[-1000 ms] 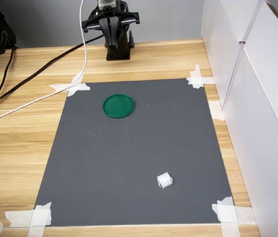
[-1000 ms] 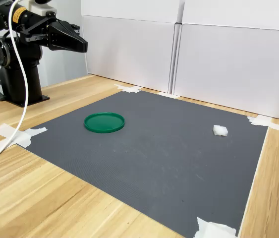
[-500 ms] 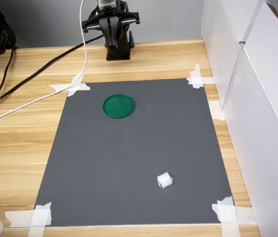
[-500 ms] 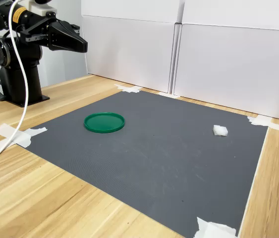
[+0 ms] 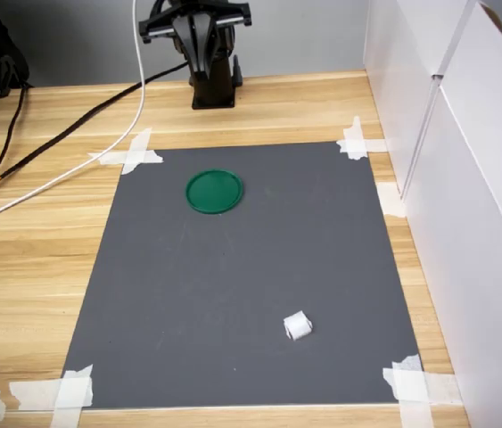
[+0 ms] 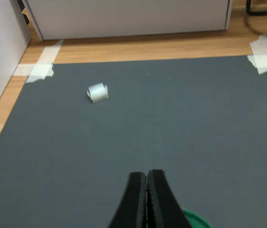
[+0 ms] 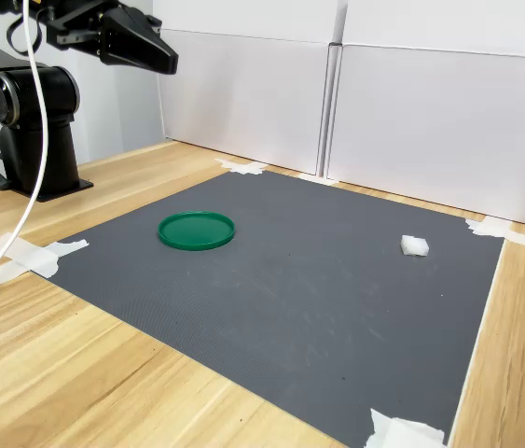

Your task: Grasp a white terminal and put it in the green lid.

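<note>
White terminal (image 5: 297,326) sits alone on the grey mat (image 5: 233,294), toward the near right corner in the first exterior view, well apart from everything else. In the wrist view it shows as a small pale curled piece (image 6: 97,92), lying on its side as far as I can tell; the hollow is too blurred to read. Nothing touches it.

Green lid (image 5: 214,191) lies flat on the same mat near the far edge in the first exterior view, well apart from the terminal, and it's bare inside. In the second exterior view the lid (image 7: 196,230) is at left and the terminal (image 7: 414,245) at right. The wrist view catches only a sliver of the lid (image 6: 195,220) just beside the fingertips.

My gripper (image 6: 146,176) has its two black fingers pressed together, holding nothing. It hangs high above the lid end of the mat, with the arm's base on the wooden table (image 5: 37,241) past the mat's far edge. Tape strips hold the mat corners; white panels wall one side.

Step, as I judge it: the reach toward the terminal, with the grasp not begun. Next I need to carry the gripper across the mat to above the terminal, part the fingers, line them up across its short body and come down. It's small and rounded, so it may roll or skid if one finger lands first.
</note>
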